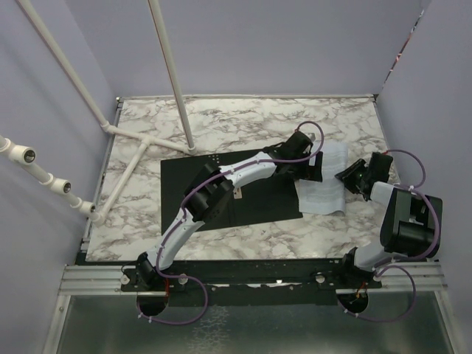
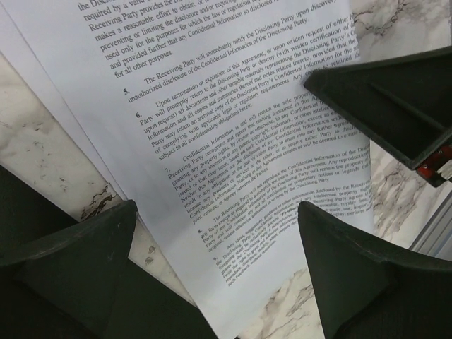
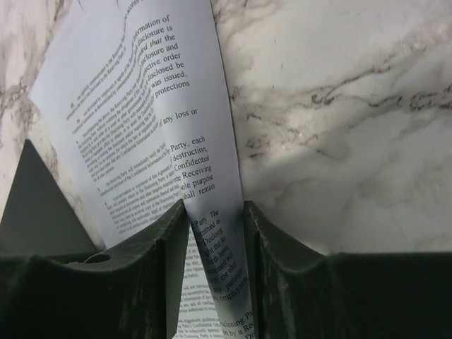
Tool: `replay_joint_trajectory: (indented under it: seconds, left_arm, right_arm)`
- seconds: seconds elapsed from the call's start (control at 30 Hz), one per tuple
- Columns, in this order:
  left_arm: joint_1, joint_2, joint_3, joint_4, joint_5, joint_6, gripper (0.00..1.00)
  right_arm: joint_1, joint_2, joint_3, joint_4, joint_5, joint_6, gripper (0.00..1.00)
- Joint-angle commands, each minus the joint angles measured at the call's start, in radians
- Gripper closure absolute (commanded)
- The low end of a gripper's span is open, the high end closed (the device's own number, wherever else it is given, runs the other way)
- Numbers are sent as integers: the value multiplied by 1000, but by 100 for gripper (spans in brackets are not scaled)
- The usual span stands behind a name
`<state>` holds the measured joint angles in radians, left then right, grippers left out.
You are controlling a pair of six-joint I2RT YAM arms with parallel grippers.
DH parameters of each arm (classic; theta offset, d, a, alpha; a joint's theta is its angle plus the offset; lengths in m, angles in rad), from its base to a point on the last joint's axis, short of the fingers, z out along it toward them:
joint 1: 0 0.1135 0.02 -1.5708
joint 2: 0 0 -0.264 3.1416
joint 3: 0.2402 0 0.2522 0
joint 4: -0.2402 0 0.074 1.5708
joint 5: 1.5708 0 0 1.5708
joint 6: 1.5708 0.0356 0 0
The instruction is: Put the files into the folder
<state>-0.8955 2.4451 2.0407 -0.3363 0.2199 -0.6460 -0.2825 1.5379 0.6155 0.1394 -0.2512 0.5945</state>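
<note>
The top external camera looks down from high behind the arm bases over the whole table (image 1: 243, 118) — far off. Both wrist cameras face downward, very near the files (image 1: 328, 192) (image 2: 233, 141) (image 3: 141, 106), which all three views share

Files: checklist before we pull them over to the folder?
1. Right gripper has an edge of the files: not yet, the paper runs up between its closing fingers.
2. All sheets are between those fingers: cannot tell; the left wrist view shows a second sheet edge.
3. Left gripper is free of the paper: cannot tell; it is open over the text, contact unclear.
4. Folder is open, black inside up: ok.
5. Path over the folder is free: not ok, the left arm lies across it.
6. Files are in the folder: not ok, they are mostly on the table by its right edge.
</note>
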Motion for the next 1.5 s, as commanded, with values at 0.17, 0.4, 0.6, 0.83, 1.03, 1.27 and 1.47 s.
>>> replay_joint_trajectory:
  seconds: [0.17,0.4,0.6,0.83,1.03,1.27,1.47]
  left_arm:
    - [-14,61,-27,-57,9,-1,1]
    - [-13,29,-49,-57,-4,11,1]
    - [-8,-18,-37,-57,-3,11,1]
    - [3,-88,-64,-58,-3,11,1]
    - [6,-145,-108,-59,4,14,1]
    - [20,-238,-148,-58,10,1,1]
    - [46,-337,-215,-22,26,-24,1]
  right_arm:
    - [4,-106,-22,-202,50,10,63]
    - [5,-250,28,-290,96,14,73]
    - [5,-339,72,-361,110,12,76]
    - [5,-394,101,-421,122,-1,74]
    - [5,-456,104,-455,83,-8,74]
    - [5,-515,138,-490,-23,2,77]
    - [5,-572,198,-511,-95,12,78]
